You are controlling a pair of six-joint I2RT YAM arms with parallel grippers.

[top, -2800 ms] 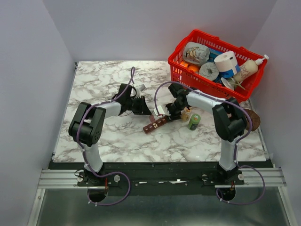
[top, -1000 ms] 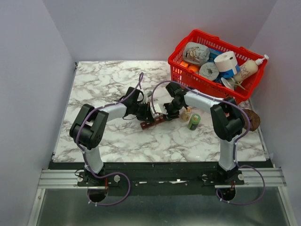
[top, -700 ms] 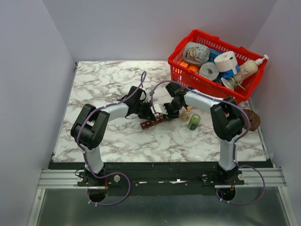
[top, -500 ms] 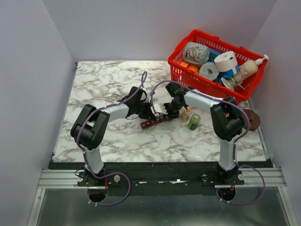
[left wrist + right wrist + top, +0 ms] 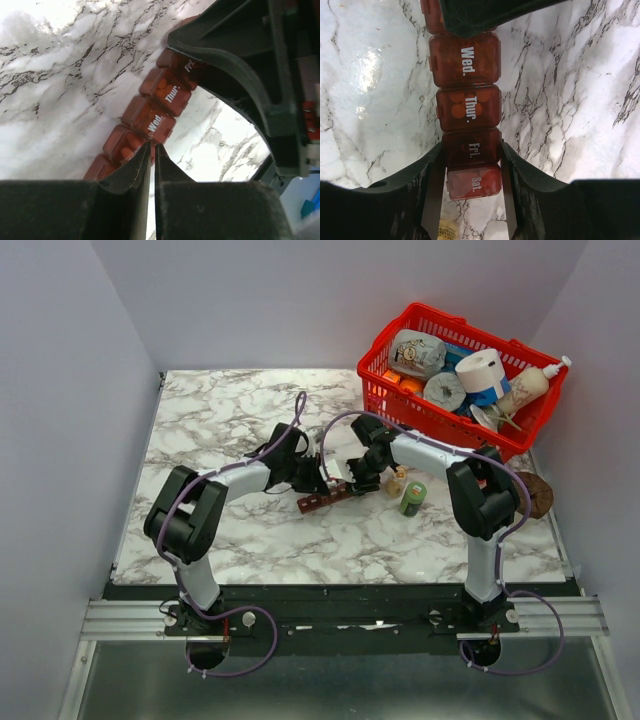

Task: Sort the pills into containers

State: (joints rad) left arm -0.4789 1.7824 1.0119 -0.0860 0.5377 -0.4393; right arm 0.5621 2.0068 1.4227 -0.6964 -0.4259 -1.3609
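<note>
The reddish-brown pill-organiser strip (image 5: 325, 498) lies on the marble table between my two grippers. Its lids read Wed., Thur., Fri. and Sat. in the right wrist view (image 5: 465, 67). Orange round pills (image 5: 456, 108) show through the closed lids. My right gripper (image 5: 471, 148) is about half open, closed round the strip, one finger on each side of the Fri. cell, and it also shows in the top view (image 5: 356, 478). My left gripper (image 5: 151, 146) is shut, its tips touching the edge of the strip (image 5: 150, 117) beside the Wed. cell. It shows in the top view (image 5: 318, 483) too.
A red wire basket (image 5: 383, 390) full of household items stands at the back right. A small yellow-labelled bottle (image 5: 397, 481) and a green-capped bottle (image 5: 413, 497) stand just right of the right gripper. A brown object (image 5: 536, 495) lies at the table's right edge.
The left gripper came in from the left to the strip, and the strip shifted a little left. Over the last second only the right gripper has stayed nearly still.
</note>
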